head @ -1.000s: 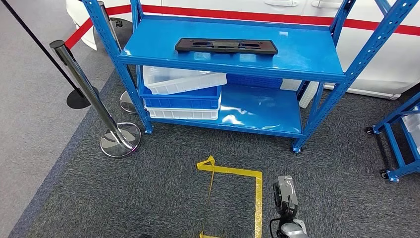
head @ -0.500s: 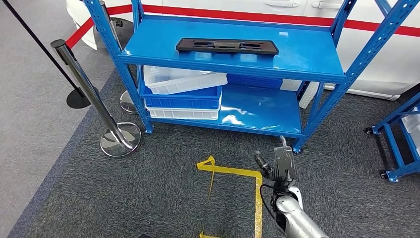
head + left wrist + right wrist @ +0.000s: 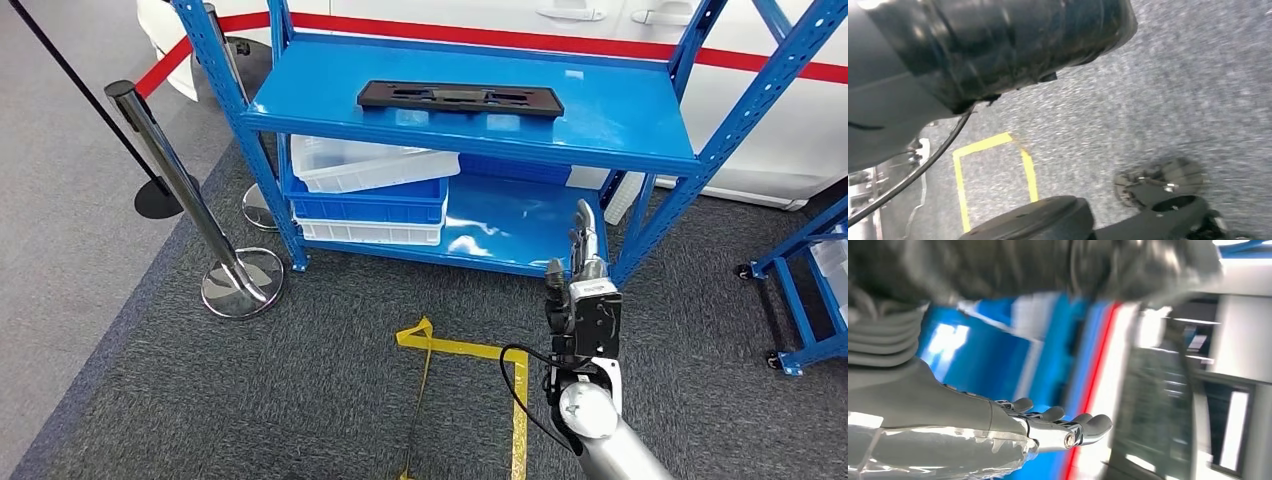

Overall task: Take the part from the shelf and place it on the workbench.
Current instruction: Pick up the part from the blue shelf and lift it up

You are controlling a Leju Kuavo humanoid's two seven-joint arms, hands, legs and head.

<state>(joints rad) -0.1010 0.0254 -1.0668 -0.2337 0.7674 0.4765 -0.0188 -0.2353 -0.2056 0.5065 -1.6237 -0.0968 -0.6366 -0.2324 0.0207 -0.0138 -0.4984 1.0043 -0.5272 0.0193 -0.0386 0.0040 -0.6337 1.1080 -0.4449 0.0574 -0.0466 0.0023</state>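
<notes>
Black, flat and rigid, the part (image 3: pixel 459 97) lies on the blue shelf (image 3: pixel 620 110), top level. Likely light plastic; grasp along a long edge near mid-length. Right hand (image 3: pixel 583 265) is raised below the shelf, fingers extended, holding nothing.

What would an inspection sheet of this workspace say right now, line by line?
Surface: blue shelf, top level bare but for the part; workbench nothing seen.
Job's things: black flat part lies on the top level, untouched.
Clutter: white and blue bins stacked on the lower level.
Hands: right hand raised before the shelf, fingers extended, empty; left hand cannot tell.
Cables: black cable looped beside the right wrist.
Surroundings: grey carpet, yellow tape square, chrome posts, red belt, white car behind.
</notes>
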